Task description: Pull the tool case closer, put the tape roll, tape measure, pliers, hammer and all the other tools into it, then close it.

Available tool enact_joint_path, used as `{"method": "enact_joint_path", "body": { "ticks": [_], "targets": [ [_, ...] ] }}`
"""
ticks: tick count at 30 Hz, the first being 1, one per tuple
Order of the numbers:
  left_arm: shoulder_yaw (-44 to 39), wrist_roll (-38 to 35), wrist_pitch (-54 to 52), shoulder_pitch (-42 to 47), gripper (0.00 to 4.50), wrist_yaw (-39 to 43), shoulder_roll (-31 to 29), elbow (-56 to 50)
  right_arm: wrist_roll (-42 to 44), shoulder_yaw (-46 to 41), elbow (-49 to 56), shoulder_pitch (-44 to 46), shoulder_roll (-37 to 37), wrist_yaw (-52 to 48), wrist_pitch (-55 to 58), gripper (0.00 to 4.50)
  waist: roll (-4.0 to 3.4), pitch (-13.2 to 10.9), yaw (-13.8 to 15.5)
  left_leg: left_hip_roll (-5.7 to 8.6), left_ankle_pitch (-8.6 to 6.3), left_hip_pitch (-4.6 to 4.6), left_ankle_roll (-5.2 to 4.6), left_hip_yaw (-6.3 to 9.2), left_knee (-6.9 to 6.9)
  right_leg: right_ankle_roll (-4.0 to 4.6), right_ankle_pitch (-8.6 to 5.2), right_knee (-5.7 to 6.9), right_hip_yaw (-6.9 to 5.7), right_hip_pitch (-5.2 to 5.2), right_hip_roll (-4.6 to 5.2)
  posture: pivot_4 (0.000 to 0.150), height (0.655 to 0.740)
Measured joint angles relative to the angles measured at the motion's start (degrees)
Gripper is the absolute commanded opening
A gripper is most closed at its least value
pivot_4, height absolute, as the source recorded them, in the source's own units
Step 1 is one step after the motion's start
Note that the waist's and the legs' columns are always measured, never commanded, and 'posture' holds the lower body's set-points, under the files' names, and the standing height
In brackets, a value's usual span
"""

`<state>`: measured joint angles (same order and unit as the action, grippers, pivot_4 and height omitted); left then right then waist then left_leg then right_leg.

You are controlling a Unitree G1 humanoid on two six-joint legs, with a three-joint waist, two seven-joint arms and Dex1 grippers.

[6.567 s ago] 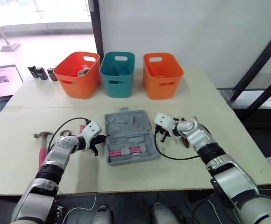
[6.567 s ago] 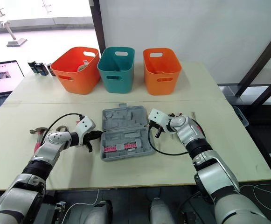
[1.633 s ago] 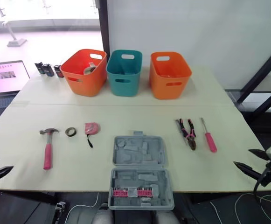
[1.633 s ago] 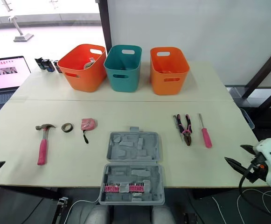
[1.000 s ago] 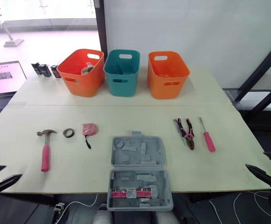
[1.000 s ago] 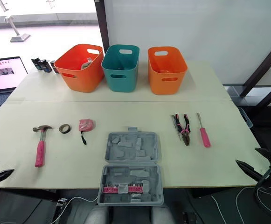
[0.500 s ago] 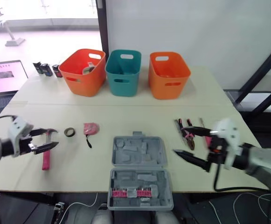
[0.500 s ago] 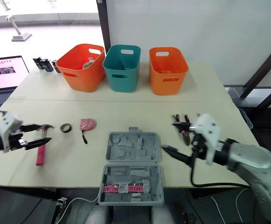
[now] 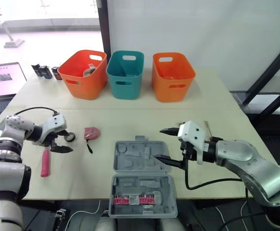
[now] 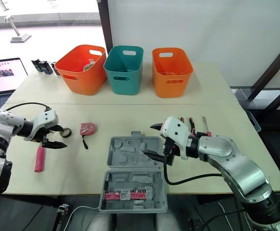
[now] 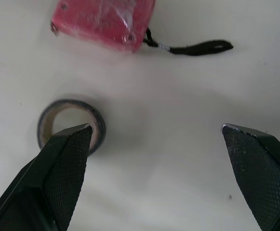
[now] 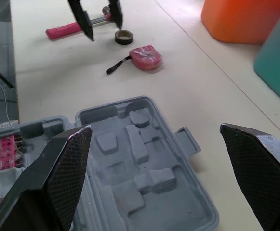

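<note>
Left eye view: the tool case (image 9: pixel 130 156) lies open at the near edge of the worktop (image 9: pixel 130 118). Its lid half is toward the baskets (image 9: pixel 124 77) and its base half is nearest the robot.
Case against earlier: it is in the same spot as half a second ago. It is far nearer the robot than 6.6 s ago, when it sat mid-worktop between the two grippers.
Left gripper (image 9: pixel 68 143): it is spread wide and holds nothing, well left of the case. Half a second ago it was further from the case, at the hammer's head. Now it is at the tape roll (image 11: pixel 94 115), one fingertip (image 11: pixel 74 139) over the roll's rim. Whether they touch cannot be told.
Right gripper (image 9: pixel 158 143): it is wide open and empty, above the right side of the case's lid half. Half a second ago it hung off the case's right edge, close to the pliers.
Tape measure (image 9: pixel 91 132): it lies on the worktop left of the case, between the case and the tape roll, with its black strap trailing toward the robot.
Hammer (image 9: pixel 44 162): it is the tool farthest left of the case. Its pink handle points toward the robot and its head is behind the left gripper.
Pliers (image 10: pixel 191 122): they lie right of the case, partly behind the right gripper's body.
Loading: none of these tools is in the case.
</note>
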<state>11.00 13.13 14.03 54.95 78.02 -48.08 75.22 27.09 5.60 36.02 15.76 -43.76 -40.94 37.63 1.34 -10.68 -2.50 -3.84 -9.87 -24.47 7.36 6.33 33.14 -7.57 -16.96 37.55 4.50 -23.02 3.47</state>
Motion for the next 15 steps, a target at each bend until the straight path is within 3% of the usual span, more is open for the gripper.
{"method": "enact_joint_path", "body": {
  "ticks": [15],
  "targets": [
    [-0.91,1.73,-3.8,-0.19,4.48,-11.03,4.0,1.73,-1.06,-2.12,4.17,-6.31,0.21,5.19,2.17,4.5,0.01,0.0,-0.04,0.01,0.04,0.11,0.03,0.06,0.12,0.02,0.02,0.05,-0.02,0.17,-0.01,0.15,0.74]
  ]
}}
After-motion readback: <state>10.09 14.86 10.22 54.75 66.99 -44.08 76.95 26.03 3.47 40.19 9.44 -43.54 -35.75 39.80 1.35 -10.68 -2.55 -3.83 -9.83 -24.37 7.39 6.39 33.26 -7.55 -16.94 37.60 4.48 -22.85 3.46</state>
